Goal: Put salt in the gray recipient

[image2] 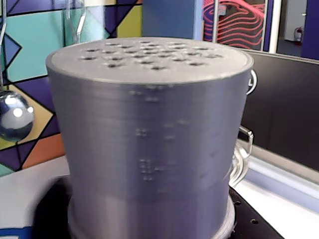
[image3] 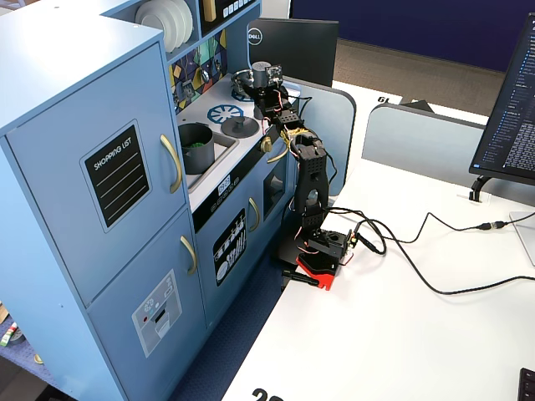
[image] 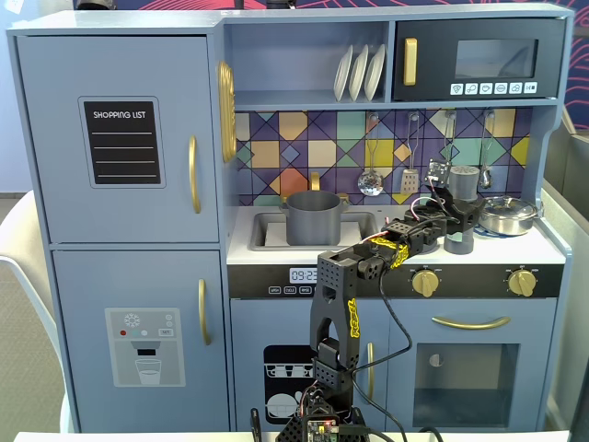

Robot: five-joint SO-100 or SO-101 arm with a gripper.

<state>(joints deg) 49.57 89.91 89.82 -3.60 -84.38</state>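
Observation:
The salt shaker [image: 463,178] is a gray cylinder with a top full of small holes. It fills the wrist view [image2: 149,139] and stands upright. My gripper [image: 458,198] is shut on it and it still stands on the right end of the toy kitchen's counter, also seen in the other fixed view [image3: 262,79]. The gray pot [image: 313,217] stands in the sink to the left of the gripper, with something green inside it [image3: 196,144]. Only dark bits of the fingers [image2: 251,221] show at the bottom of the wrist view.
A dark gray lid-like piece [image: 459,241] lies on the stove below the gripper. A silver pan [image: 507,215] sits at the right end of the counter. A ladle [image: 371,181] and other utensils hang on the tiled back wall. A faucet [image: 315,180] rises behind the pot.

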